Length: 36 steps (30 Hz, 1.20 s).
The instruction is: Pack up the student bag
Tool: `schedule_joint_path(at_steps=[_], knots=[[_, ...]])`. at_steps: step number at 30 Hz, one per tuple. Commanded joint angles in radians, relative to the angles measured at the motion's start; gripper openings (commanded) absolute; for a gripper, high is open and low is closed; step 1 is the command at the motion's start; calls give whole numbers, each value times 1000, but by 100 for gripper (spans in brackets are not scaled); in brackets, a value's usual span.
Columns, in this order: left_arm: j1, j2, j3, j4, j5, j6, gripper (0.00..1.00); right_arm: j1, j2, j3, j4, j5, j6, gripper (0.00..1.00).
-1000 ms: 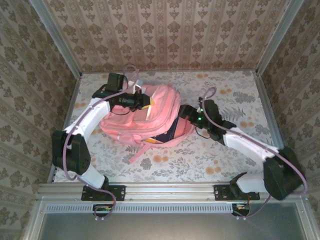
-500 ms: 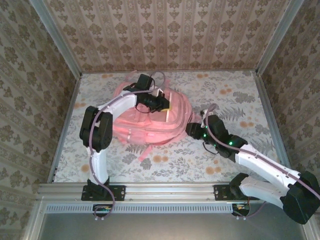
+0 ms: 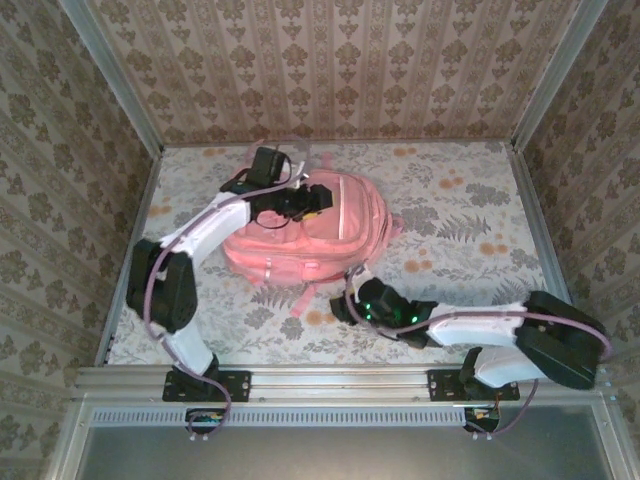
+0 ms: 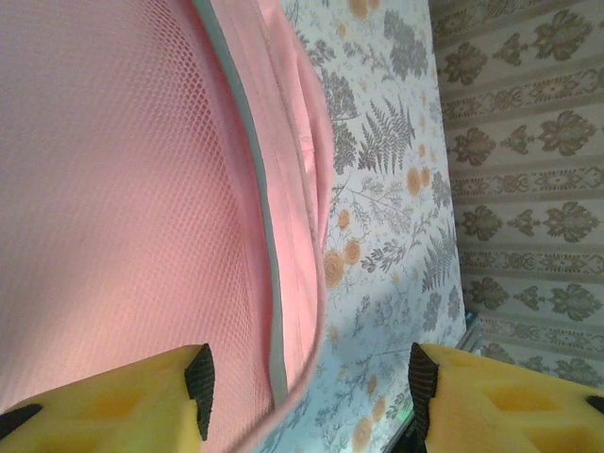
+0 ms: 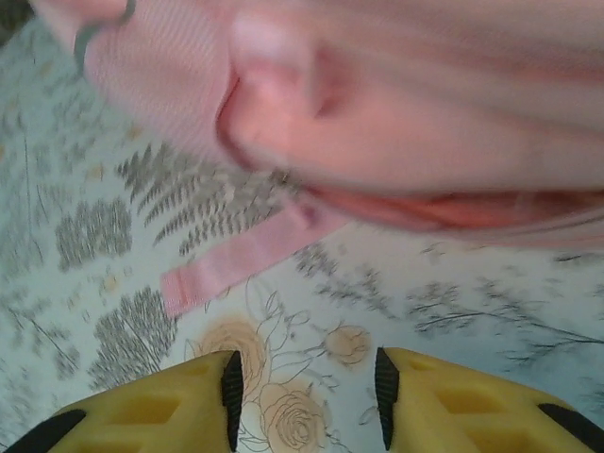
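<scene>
I am holding my left arm folded at the elbow on the left side of the table (image 3: 470,200), with the forearm slanting up toward the far wall and the wrist turning back so that my left gripper (image 3: 300,200) is hanging over the far part of the student bag (image 3: 330,240). My right arm is lying low along the near edge, with my right gripper (image 3: 347,300) pointing left just beside the bag's near rim. The bag is lying flat on the flowered cloth, left of centre. From above I am seeing its whole pink shape. My left wrist camera is showing pink mesh and a grey-piped seam instead, with the yellow fingers (image 4: 113,406) standing wide apart and clamping nothing; the bag's edge is showing in the gap between them. My right wrist camera is showing a loose pink strap (image 5: 236,260) on the cloth under the bag's bulge, and those fingers (image 5: 212,392) are parted too, with only printed roses between them.
</scene>
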Motion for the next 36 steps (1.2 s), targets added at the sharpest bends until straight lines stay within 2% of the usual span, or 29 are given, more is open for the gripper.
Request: schedule_joint_path(at_steps=[1,4,8,18,28,30,34,36], knots=[[58,-158,-79,6,-64,8,61,32,141,22,337,107,-135,38],[107,-259,-151,17,-64,-6,62,32,287,76,392,149,-76,34],[156,-354,-219,18,-57,-13,62,30,392,118,451,177,-4,37],[229,-423,-316,59,20,-37,63,31,518,188,443,208,106,40],[240,-467,-360,71,4,-66,64,10,602,262,366,238,203,43],[241,-492,-373,63,-4,-84,65,0,612,277,334,254,217,36],[228,-574,-403,0,-108,-112,69,-19,612,272,348,247,212,10],[204,-618,-427,-39,-164,-131,74,-22,599,258,363,229,195,0]])
